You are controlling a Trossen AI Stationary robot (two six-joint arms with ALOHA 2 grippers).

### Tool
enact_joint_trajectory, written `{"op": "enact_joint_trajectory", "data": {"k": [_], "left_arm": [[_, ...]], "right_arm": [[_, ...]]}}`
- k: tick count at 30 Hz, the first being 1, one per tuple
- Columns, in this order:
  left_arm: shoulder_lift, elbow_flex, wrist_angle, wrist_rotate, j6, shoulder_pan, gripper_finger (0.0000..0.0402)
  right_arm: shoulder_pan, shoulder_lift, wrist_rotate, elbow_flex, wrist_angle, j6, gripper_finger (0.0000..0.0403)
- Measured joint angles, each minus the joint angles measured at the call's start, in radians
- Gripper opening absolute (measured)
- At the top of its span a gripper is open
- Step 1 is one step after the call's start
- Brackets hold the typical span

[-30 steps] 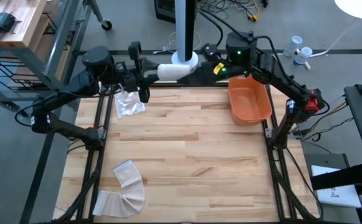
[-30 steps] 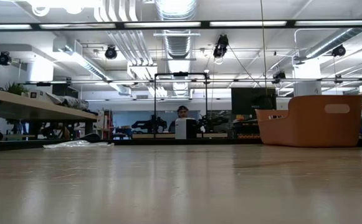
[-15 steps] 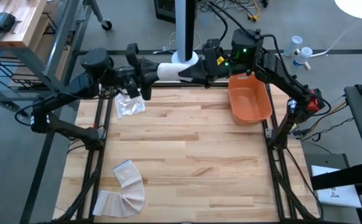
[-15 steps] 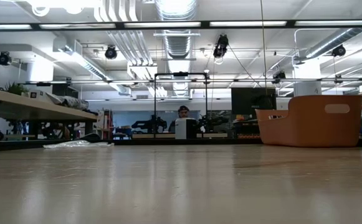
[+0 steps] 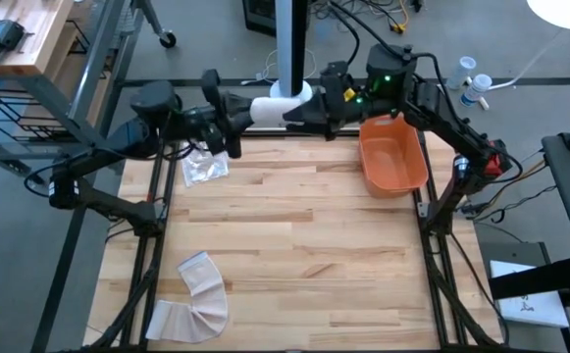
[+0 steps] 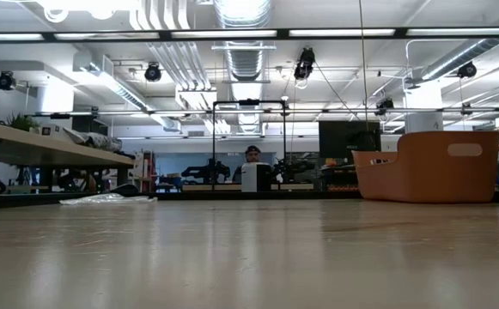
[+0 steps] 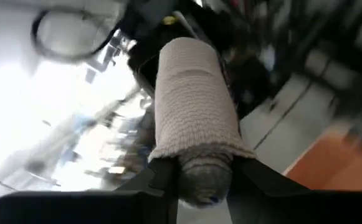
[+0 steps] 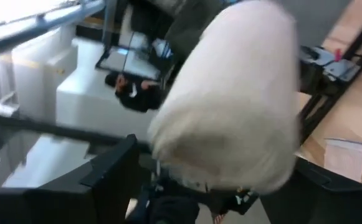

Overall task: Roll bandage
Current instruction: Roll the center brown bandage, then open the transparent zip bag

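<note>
Bandage roll (image 5: 270, 110) held in mid-air above table's (image 5: 294, 245) far edge, pinched at one end by left tool (image 5: 228, 111); right tool (image 5: 309, 114) spread around other end. Risk: drop if left lets go before right clamps. Left wrist view alone confirms pinch; low view misses both.

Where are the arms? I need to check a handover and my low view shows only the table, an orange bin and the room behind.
Observer: Both are raised over the table's far edge. The left hand is closed on a rolled bandage.
Operator: And the right one?
Observer: The right hand is at the roll's other end, with its fingers open around it.
Operator: Anything else on the table?
Observer: A loose bandage strip lies at the near left corner and a clear wrapper at the far left.
</note>
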Motion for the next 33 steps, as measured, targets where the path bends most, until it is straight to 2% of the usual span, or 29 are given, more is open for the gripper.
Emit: {"op": "enact_joint_trajectory", "data": {"k": [4,9,12,14,17,21,27,33], "left_arm": [[-0.021,0.0,0.012,0.103,-0.379,0.023,0.0083],[-0.032,0.0,0.041,0.269,-0.877,0.089,0.0083],[-0.028,0.0,0.112,0.343,-1.219,0.124,0.0083],[-0.027,0.002,0.17,0.353,-1.43,0.137,0.0083],[-0.025,0.001,0.257,0.378,-1.641,0.148,0.0085],[-0.026,0.001,0.409,0.385,-1.803,0.147,0.0087],[-0.025,0.002,0.449,0.357,-1.826,0.147,0.0088],[0.003,0.002,0.465,0.332,-1.777,0.146,0.0089]], "right_arm": [[0.001,-0.013,-0.038,0.001,-0.003,-0.151,0.0298],[0.003,-0.026,-0.024,0.001,-0.014,-0.463,0.0307],[0.018,-0.034,0.055,0.001,-0.01,-0.721,0.0309],[0.036,-0.033,0.126,0.001,-0.009,-0.92,0.0309],[0.075,-0.009,0.265,0.001,0.041,-1.184,0.0309],[0.094,0.035,0.395,0.0,0.238,-1.346,0.0309],[0.093,0.108,0.394,0.0,0.574,-1.286,0.0309],[0.091,0.151,0.39,-0.001,0.646,-1.246,0.0309]]}}
